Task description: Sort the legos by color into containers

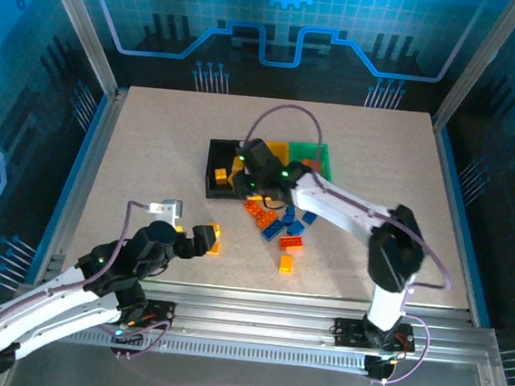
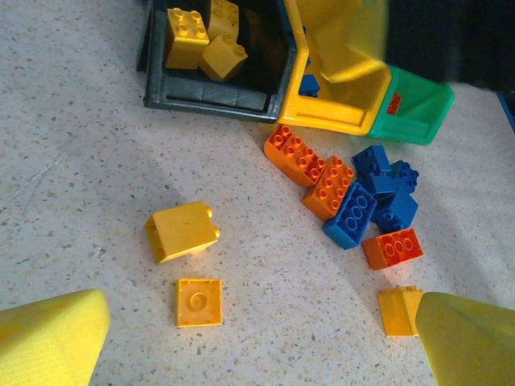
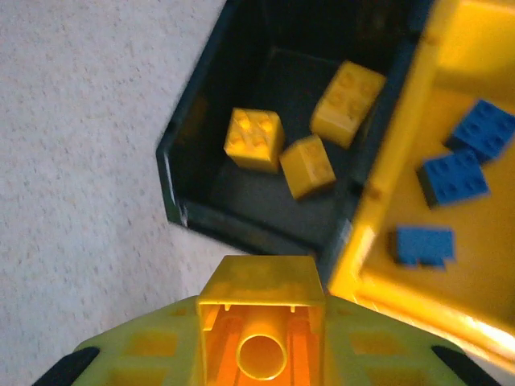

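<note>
Inside, black bin [image 3: 173, 161] holds three yellow bricks [image 3: 254, 138]; right claw [image 3: 261, 358] grips fourth brick [image 3: 261, 281], left claw [image 2: 261, 326] gapes.

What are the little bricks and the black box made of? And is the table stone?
The bricks look like hard, glossy plastic: solid bright colours, moulded studs, and one yellow brick shows a hollow underside. The black bin seems thin-walled plastic, faintly shiny. The table is matte and speckled, maybe laminate or stone; I can't tell.

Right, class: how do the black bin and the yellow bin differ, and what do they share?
Colour: the black bin is dark, the yellow bin bright. Contents: the black bin holds three yellow bricks, the yellow bin blue bricks. Both are open-topped and sit side by side.
</note>
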